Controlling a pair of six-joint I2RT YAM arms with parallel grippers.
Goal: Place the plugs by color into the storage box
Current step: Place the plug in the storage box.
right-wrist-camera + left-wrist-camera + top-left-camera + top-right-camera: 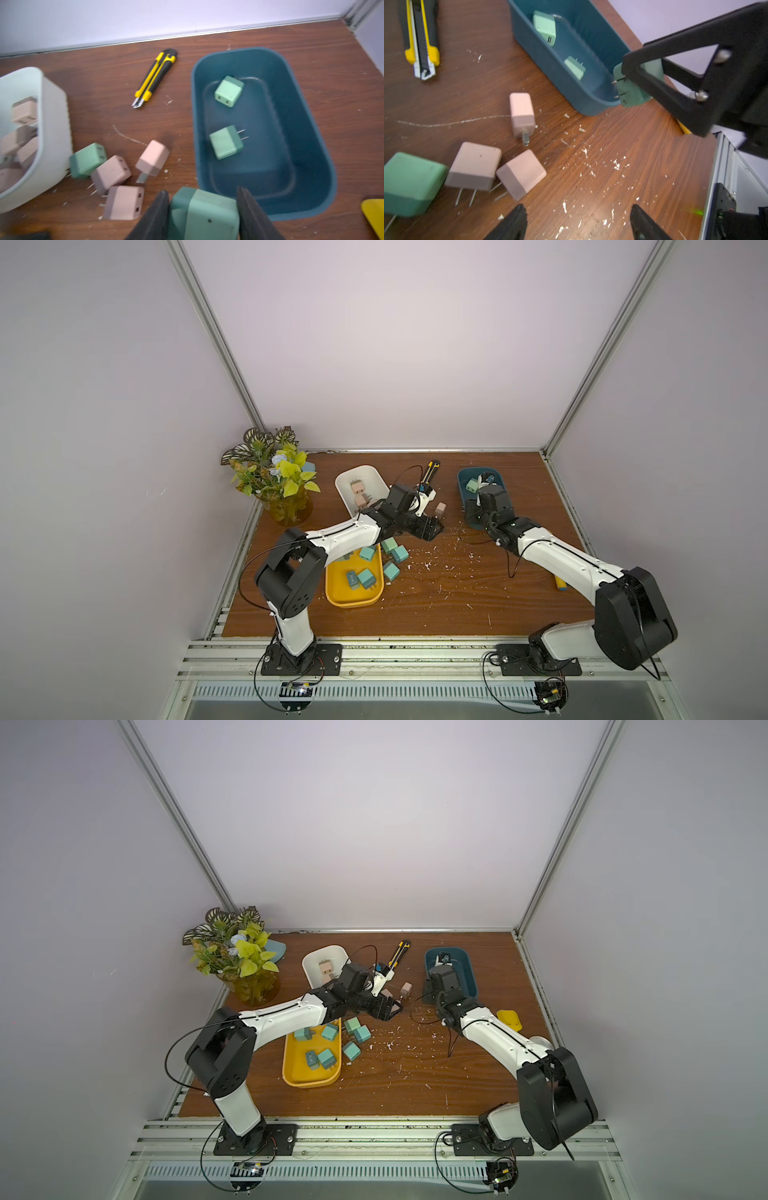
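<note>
My right gripper (202,193) is shut on a mint green plug (207,216), held just above the near end of the dark teal box (307,124). Two mint plugs (228,91) lie inside that box. My left gripper (577,207) hangs open over bare wood, with nothing between its fingers. Beside it lie three pink plugs (522,112) and a green plug (411,182). In both top views the white box (353,470) holds pink plugs (357,489). The yellow box (353,599) holds teal-blue plugs (366,577), and more of them (395,549) sit beside it.
A yellow-black utility knife (430,475) lies between the white and teal boxes. A potted plant (274,481) fills the back left corner. A yellow scoop (509,1019) lies beyond the right arm. White flecks are scattered over the wooden table (457,597).
</note>
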